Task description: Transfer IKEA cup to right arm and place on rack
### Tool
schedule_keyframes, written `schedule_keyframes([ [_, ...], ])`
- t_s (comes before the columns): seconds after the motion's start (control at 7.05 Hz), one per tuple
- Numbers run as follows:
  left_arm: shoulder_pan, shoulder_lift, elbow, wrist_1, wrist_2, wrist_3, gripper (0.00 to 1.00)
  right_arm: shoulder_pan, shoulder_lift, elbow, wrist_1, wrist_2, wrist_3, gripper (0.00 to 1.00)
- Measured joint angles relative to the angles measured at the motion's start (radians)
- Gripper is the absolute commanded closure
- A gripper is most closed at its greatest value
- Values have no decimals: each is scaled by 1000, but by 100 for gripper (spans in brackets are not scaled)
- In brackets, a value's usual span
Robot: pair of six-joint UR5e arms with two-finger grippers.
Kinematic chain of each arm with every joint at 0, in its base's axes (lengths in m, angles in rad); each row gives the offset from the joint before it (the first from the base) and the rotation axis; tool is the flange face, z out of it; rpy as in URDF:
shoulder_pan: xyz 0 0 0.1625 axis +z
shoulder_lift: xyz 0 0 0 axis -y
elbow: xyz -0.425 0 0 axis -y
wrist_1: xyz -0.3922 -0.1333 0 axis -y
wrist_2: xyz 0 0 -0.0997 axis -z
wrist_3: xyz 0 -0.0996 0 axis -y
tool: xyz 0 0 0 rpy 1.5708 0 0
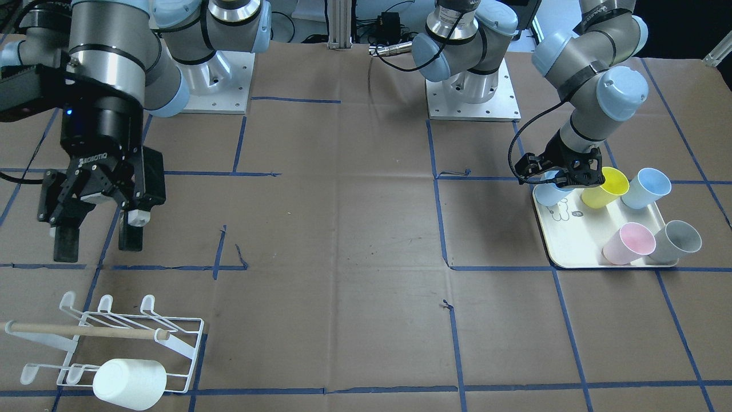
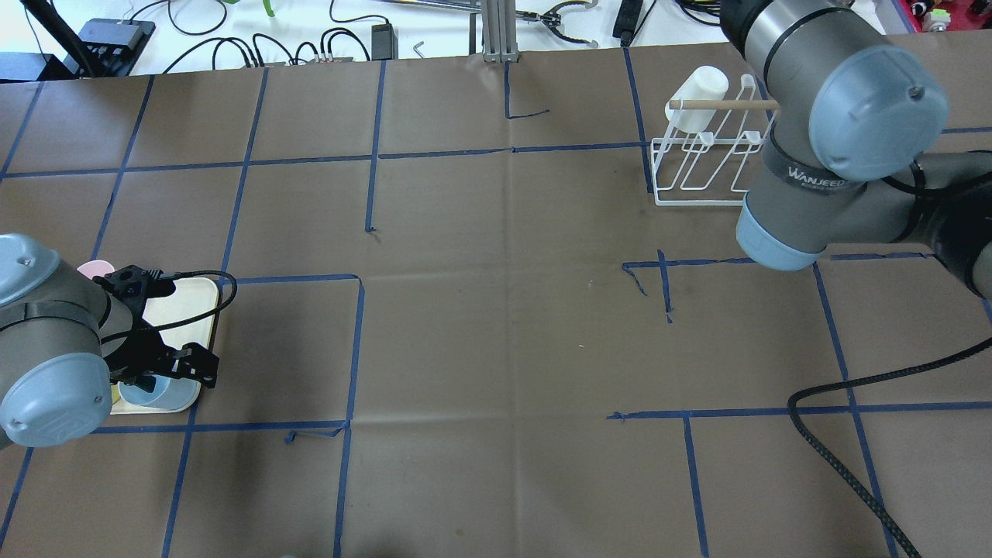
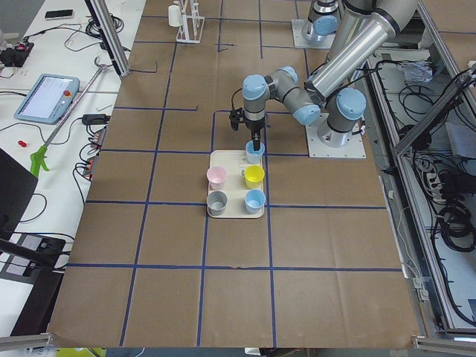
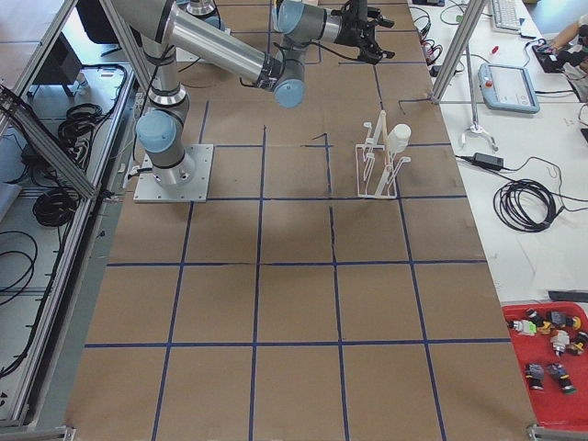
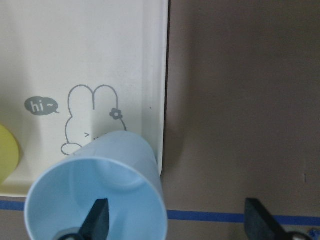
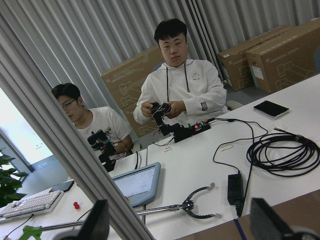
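My left end effector (image 5: 177, 220) is spread, not clenched: one finger (image 5: 100, 220) inside pale blue cup (image 5: 90, 185), other outside its wall, at tray (image 5: 100, 50) corner. Tray also holds yellow cup (image 1: 605, 187), 2nd blue cup (image 1: 646, 187), pink cup (image 1: 629, 243), grey cup (image 1: 677, 240). My right end effector (image 1: 97, 243) hangs released, empty, pointing nearly sideways; rack (image 1: 114, 343) w/ white cup (image 1: 130, 383) at its 6 o'clock, front view.

The tray (image 1: 575, 243) is sitting near the table's (image 1: 354, 229) left end, carrying five cups (image 1: 629, 243). The left gripper (image 5: 175, 215) is straddling the wall of the near-right corner cup (image 5: 95, 200). The rack (image 1: 86, 330) is standing by the far edge, holding another cup (image 1: 130, 383).
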Motion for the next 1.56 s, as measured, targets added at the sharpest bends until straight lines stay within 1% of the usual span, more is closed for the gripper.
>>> schedule_keyframes([
  [0.14,0,0,3,-1,21,4,88,29,-18,26,-4,16,108,0],
  [0.28,0,-1,6,-2,41,6,100,50,-31,54,-10,52,245,0],
  [0.57,0,-3,10,-2,54,8,100,65,-48,106,-66,141,531,0],
  [0.85,0,-1,39,-14,56,10,100,70,-50,152,-143,172,794,0],
  [0.99,-3,2,83,-50,55,7,100,73,-49,172,-185,175,893,0],
  [1.13,-14,1,167,-127,50,0,100,80,-47,189,-222,176,975,0],
  [1.28,-36,-5,282,-241,35,-8,100,85,-47,204,-252,176,1032,0],
  [1.56,-116,-18,553,-525,-40,-55,100,88,-47,235,-305,169,1070,0],
])
